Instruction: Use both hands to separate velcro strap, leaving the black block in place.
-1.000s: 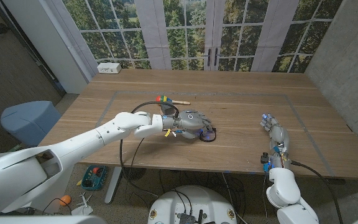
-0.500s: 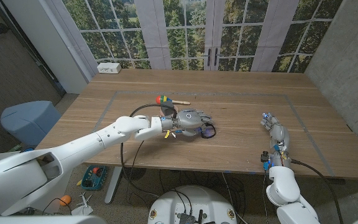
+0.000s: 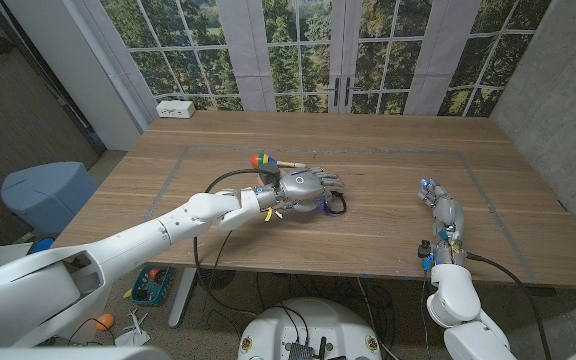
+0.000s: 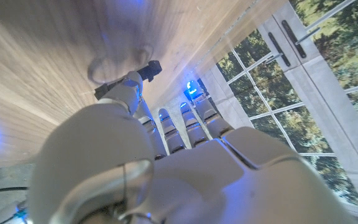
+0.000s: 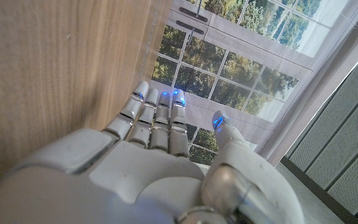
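Note:
The black velcro strap point(image 3: 337, 204) shows as a small dark loop just under the fingertips of my left hand point(image 3: 306, 187), near the middle of the table. In the left wrist view a black end of the strap point(image 4: 149, 67) sits at the thumb tip, and its shadow falls on the wood. My left hand point(image 4: 166, 155) reaches over it with the fingers stretched out and the thumb against the black piece. No separate black block can be made out. My right hand point(image 3: 442, 211) stands apart at the table's right front, with its straight fingers point(image 5: 157, 118) holding nothing.
A toy with a coloured head point(image 3: 260, 159) and a wooden stick point(image 3: 291, 163) lies just beyond my left hand. A white box point(image 3: 175, 109) sits at the far left corner. A black cable point(image 3: 218, 184) loops over my left forearm. Grey tape point(image 3: 388, 152) outlines a rectangle on the table.
My left hand has moved away from the front edge toward the toy, and the black strap has travelled with it. The right hand has stayed where it was.

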You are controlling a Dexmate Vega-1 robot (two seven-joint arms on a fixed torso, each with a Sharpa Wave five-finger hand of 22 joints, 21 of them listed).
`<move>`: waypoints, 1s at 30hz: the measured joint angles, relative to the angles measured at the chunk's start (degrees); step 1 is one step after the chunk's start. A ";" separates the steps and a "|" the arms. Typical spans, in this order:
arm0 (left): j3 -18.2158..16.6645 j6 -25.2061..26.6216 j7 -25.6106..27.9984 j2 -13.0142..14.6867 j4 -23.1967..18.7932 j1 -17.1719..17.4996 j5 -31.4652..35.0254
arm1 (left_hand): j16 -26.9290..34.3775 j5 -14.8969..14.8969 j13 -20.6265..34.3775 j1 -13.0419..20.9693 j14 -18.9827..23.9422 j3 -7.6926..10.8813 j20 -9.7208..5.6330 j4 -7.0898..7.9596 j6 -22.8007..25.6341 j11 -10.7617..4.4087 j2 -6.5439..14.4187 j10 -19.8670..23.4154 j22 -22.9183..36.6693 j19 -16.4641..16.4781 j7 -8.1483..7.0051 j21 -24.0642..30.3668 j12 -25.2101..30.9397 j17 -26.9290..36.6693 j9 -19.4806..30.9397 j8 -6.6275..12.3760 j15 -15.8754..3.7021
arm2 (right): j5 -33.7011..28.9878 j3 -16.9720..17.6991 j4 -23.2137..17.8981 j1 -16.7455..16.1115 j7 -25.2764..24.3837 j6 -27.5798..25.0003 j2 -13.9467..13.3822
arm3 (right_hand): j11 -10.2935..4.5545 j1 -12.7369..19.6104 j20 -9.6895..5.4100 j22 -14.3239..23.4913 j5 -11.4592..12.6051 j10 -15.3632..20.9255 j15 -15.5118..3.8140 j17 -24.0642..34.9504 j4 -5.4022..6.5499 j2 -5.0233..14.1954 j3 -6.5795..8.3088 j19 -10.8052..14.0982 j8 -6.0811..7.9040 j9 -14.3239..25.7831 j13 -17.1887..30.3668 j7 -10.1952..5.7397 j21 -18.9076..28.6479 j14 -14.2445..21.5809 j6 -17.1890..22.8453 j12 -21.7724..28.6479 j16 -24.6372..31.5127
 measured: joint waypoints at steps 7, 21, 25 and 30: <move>-0.38 2.60 5.39 -1.60 1.18 0.71 -2.01 | 0.00 0.00 0.00 0.00 0.00 0.00 0.01 0.00 -0.33 -0.22 0.00 0.23 0.00 0.01 -0.32 0.00 0.00 0.00 0.02 0.84 0.00 | -0.65 -0.22 -0.41 0.07 -0.69 -0.74 0.00 | -0.69 2.53 0.35 -0.13 0.62 2.08 -0.51 -0.07 -1.63 -0.95 0.51 0.82 0.00 0.00 0.38 -0.53 0.00 2.64 0.51 0.80 1.35; 0.02 5.19 18.27 -5.08 5.84 0.55 -4.38 | 0.56 0.00 -0.01 -0.55 0.92 0.24 0.02 -0.24 -0.84 -1.54 0.08 1.56 -0.01 0.02 -0.82 0.44 0.84 0.27 2.16 2.66 0.14 | -2.50 -0.37 -6.39 -0.85 -4.83 -9.02 -0.25 | -2.37 5.73 0.47 0.26 1.21 6.44 -1.34 1.90 -2.64 -1.65 0.54 2.96 0.44 0.29 2.11 -1.76 0.49 6.87 2.96 2.94 4.43; 0.68 5.23 22.68 -5.96 7.77 -0.26 -4.39 | 0.83 0.01 -0.01 -0.54 1.05 0.25 -0.19 -0.25 -0.84 -1.86 0.08 1.87 -0.01 0.25 -0.82 0.74 0.84 0.27 2.17 3.18 0.00 | -2.37 -0.37 -8.13 -0.97 -5.67 -12.20 -0.62 | -2.37 6.05 -0.14 0.30 1.21 6.44 -1.34 2.40 -2.52 -1.97 0.00 3.16 0.44 0.29 2.43 -1.76 0.54 6.87 2.96 3.15 4.85; 1.58 5.22 27.23 -6.97 10.13 -1.33 -4.45 | 0.83 0.00 -0.01 -0.54 1.05 0.43 0.13 -0.43 -1.17 -2.16 0.08 2.18 -0.01 0.57 -0.70 0.82 0.84 0.54 2.17 3.80 0.00 | -2.29 -0.54 -11.10 -0.96 -7.17 -16.81 -1.28 | -3.09 6.03 -0.34 0.29 1.20 7.16 -1.55 3.19 -2.38 -1.96 -0.48 3.36 0.44 0.29 3.06 -1.76 0.92 7.91 2.96 3.59 5.74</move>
